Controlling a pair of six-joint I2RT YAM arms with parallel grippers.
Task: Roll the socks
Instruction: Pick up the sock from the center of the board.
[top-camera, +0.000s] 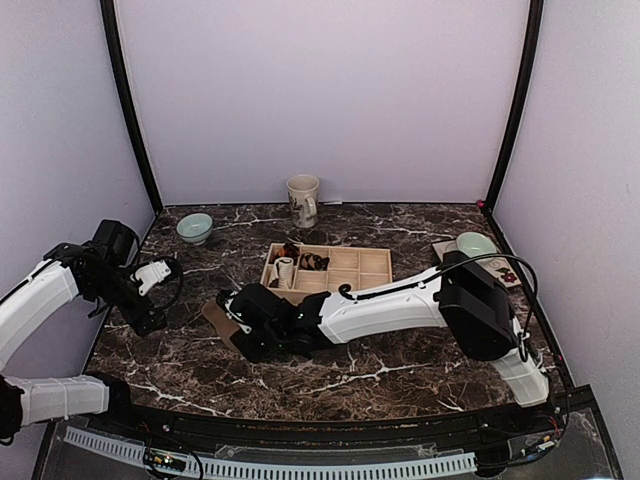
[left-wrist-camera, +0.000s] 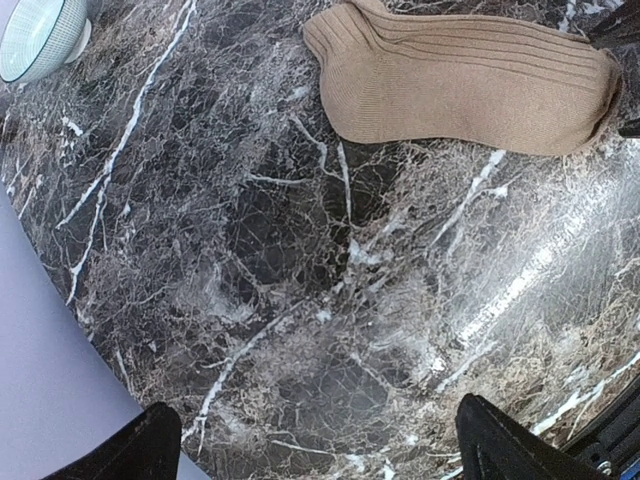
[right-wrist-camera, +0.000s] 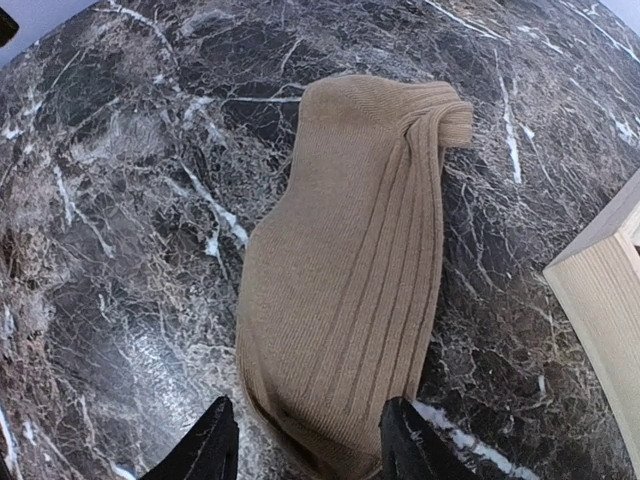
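Note:
The plain tan sock (right-wrist-camera: 345, 290) lies flat and unrolled on the dark marble table. It also shows in the top view (top-camera: 213, 314) and in the left wrist view (left-wrist-camera: 470, 80). My right gripper (right-wrist-camera: 308, 402) is half open and closing, with one finger on each side of the sock's near end; it reaches far to the left in the top view (top-camera: 240, 330). My left gripper (left-wrist-camera: 318, 405) is open and empty over bare marble, left of the sock (top-camera: 152, 316). A dark brown bundle with tan marks (top-camera: 314, 262), apparently the argyle sock, lies in the wooden tray.
The wooden compartment tray (top-camera: 360, 268) stands mid-table, its corner at the right in the right wrist view (right-wrist-camera: 600, 290). It holds a white rolled sock (top-camera: 285, 268) and a dark bundle (top-camera: 290, 250). A teal bowl (top-camera: 194, 228) sits back left, a mug (top-camera: 303, 200) behind, another bowl (top-camera: 475, 243) right.

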